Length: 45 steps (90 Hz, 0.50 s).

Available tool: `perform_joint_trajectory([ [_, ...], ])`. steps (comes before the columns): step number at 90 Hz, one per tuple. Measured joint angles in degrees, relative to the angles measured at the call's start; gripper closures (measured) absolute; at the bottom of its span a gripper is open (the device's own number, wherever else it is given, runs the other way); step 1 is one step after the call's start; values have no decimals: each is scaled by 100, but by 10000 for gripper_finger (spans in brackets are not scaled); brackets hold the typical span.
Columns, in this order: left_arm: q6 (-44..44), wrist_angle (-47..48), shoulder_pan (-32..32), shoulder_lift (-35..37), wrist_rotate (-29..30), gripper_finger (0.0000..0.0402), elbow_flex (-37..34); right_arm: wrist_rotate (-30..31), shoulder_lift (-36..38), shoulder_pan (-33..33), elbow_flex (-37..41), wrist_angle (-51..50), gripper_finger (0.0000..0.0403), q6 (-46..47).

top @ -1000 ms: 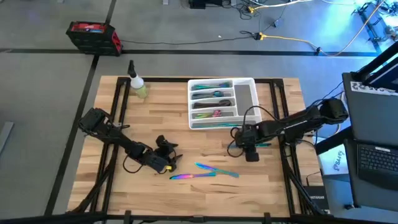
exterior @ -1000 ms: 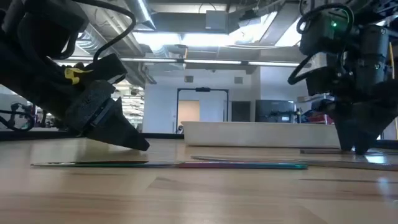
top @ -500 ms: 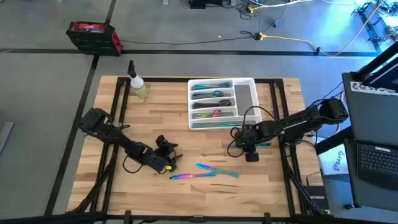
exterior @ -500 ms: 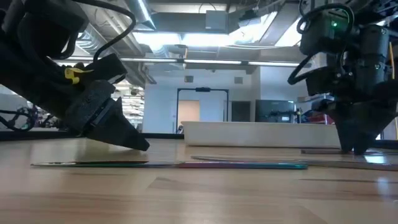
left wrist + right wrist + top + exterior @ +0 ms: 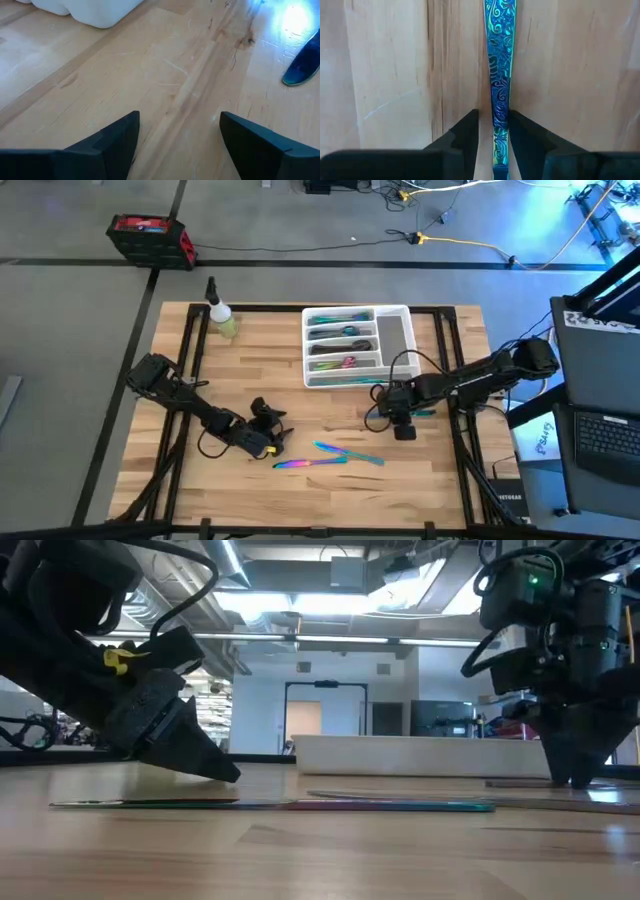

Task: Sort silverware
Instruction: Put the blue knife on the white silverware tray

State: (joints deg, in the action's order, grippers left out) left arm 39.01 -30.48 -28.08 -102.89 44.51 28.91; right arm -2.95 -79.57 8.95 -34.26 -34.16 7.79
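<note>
Meanwhile the white tray (image 5: 394,332) holds sorted silverware (image 5: 340,333); right claw (image 5: 494,134) straddles a blue handle (image 5: 499,60), left claw (image 5: 175,145) spread.

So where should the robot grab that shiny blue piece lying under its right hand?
Best on the slim patterned handle, coming straight down from above. The piece lies flat on the wooden table, so only its two narrow edges offer a hold. The right gripper already stands that way, one finger on each side of the handle. The left gripper waits open over bare wood.
</note>
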Motion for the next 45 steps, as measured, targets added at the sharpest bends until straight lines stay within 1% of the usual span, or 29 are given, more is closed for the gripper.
perform_joint_trajectory([
  [8,-1,2,0,0,0,139,0,-38,0,0,-2,-17,322,66],
  [34,-1,2,0,0,0,139,0,-105,2,0,-2,-45,368,87],
  [45,-1,2,0,0,0,139,0,-108,7,0,-9,-60,377,83],
])
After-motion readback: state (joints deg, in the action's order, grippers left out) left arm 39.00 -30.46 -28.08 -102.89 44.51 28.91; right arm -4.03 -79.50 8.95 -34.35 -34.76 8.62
